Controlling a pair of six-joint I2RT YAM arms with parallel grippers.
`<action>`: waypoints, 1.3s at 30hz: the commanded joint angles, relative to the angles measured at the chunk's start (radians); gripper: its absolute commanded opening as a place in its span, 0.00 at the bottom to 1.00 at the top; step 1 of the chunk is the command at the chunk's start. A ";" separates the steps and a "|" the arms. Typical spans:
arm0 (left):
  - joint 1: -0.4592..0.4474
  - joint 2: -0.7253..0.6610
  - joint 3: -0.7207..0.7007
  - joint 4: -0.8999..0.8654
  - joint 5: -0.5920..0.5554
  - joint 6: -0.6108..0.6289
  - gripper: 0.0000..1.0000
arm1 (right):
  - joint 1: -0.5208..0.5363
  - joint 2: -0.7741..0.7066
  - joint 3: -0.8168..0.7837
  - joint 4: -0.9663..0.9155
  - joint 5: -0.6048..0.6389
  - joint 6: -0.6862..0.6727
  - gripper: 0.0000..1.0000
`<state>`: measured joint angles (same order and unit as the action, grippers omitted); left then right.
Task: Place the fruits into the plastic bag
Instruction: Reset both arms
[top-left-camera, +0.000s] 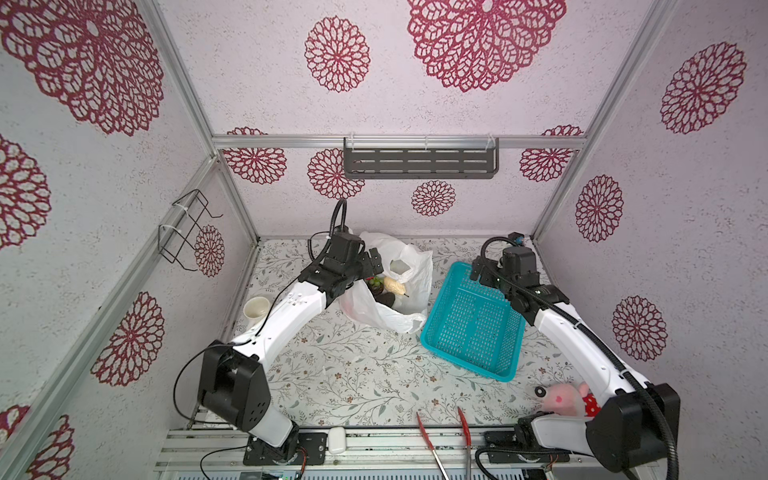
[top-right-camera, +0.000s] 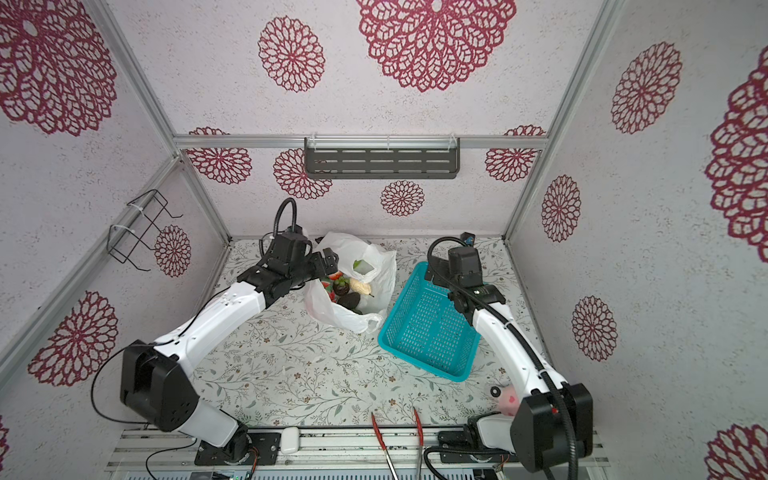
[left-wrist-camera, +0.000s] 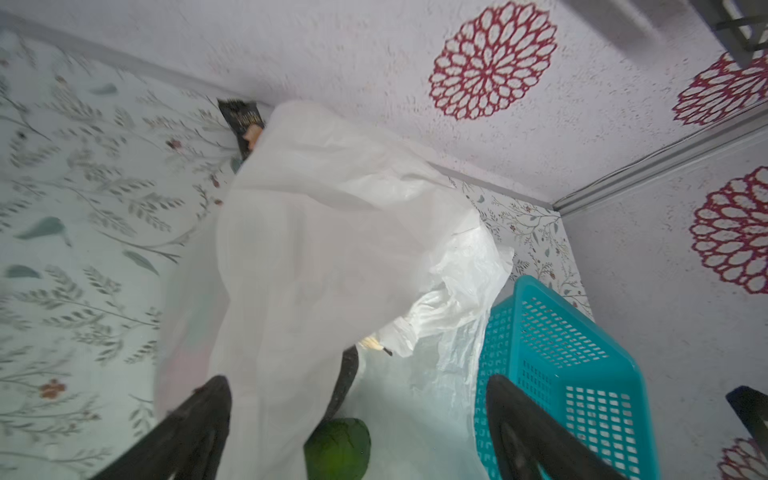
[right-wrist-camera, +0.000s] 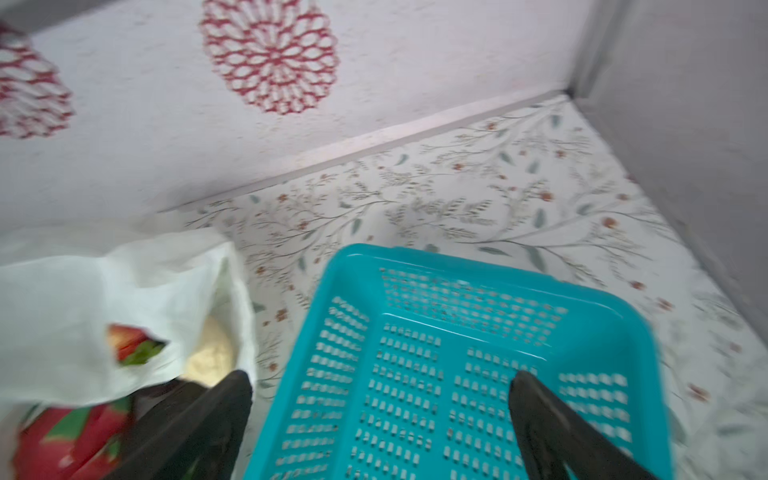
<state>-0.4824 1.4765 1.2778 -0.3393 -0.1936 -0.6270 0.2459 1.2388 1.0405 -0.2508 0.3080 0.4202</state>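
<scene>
The teal basket (top-left-camera: 473, 328) on the right of the worktop (top-left-camera: 353, 374) lies empty, and the right pincer (right-wrist-camera: 380, 376) hangs open over its far end. Farther left, the pale pear-like fruit (top-right-camera: 359, 286), dark avocado (top-right-camera: 351, 300) and dragon fruit (right-wrist-camera: 70, 432) lie inside the plastic bag (top-left-camera: 411, 266). The left pincer (left-wrist-camera: 357, 384), on the nearer arm, stands open at the bag's mouth, just above them.

Teal basket (top-left-camera: 469, 328) mid-table; pink plush (top-left-camera: 559, 399), red tongs (top-left-camera: 424, 430) near front.

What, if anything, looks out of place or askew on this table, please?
The plush lies tucked against the right arm's base, partly hidden, and the basket sits skewed to the table's edges. Nothing looks spilled.
</scene>
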 joint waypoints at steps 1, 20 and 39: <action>-0.018 -0.178 -0.119 0.200 -0.276 0.158 0.97 | -0.042 -0.106 -0.100 0.107 0.318 0.020 0.99; 0.276 0.008 -0.416 0.308 -0.821 0.102 0.97 | -0.055 0.101 -0.815 1.312 0.539 -0.343 0.99; 0.429 -0.029 -0.518 0.495 -0.584 0.327 0.98 | -0.198 0.298 -0.793 1.462 0.005 -0.389 0.99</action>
<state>-0.0772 1.4658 0.7807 0.1322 -0.8135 -0.3408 0.0429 1.5192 0.2489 1.2640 0.3897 0.0189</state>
